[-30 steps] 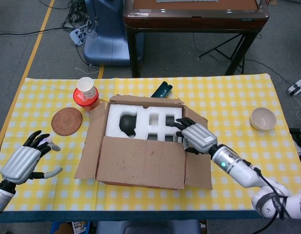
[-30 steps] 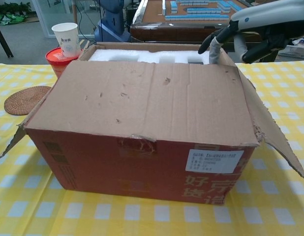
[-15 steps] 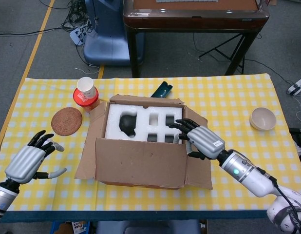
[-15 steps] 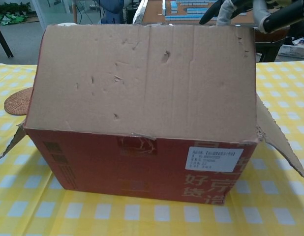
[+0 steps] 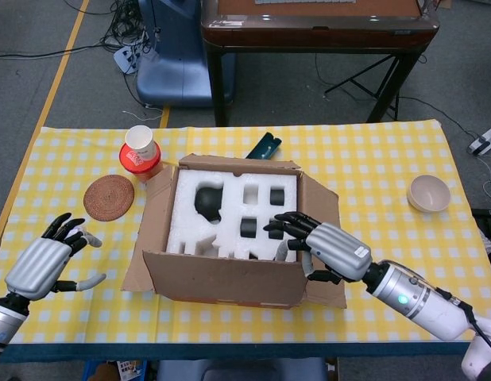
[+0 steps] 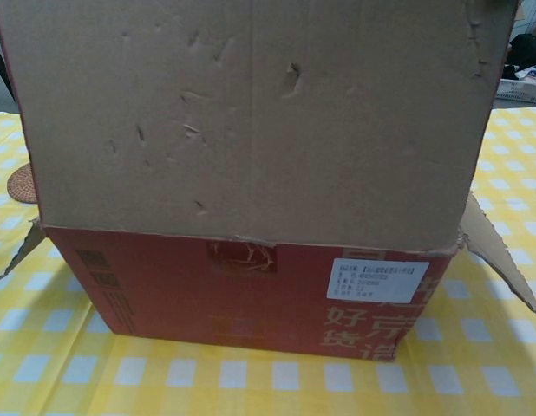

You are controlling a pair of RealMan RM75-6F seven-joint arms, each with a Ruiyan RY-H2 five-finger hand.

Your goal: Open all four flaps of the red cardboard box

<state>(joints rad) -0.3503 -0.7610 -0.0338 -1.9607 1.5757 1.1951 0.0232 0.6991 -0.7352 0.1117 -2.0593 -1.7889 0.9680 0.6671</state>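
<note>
1. The red cardboard box (image 6: 251, 299) sits mid-table on the yellow checked cloth (image 5: 373, 171), its near flap (image 5: 222, 278) standing almost upright and filling the chest view.
2. At four o'clock of the box, the right hand (image 5: 321, 246) reaches over the near right corner, dark fingers (image 5: 281, 225) spread above the white foam insert (image 5: 230, 210), gripping nothing I can see.
3. At eight o'clock, well apart, the left hand (image 5: 45, 260) hovers with its fingers apart and empty.
4. Side and far flaps lie folded outward.
5. At eleven o'clock stand a woven coaster (image 5: 109, 197) and a paper cup (image 5: 141, 144); a bowl (image 5: 429, 193) sits at two.
</note>
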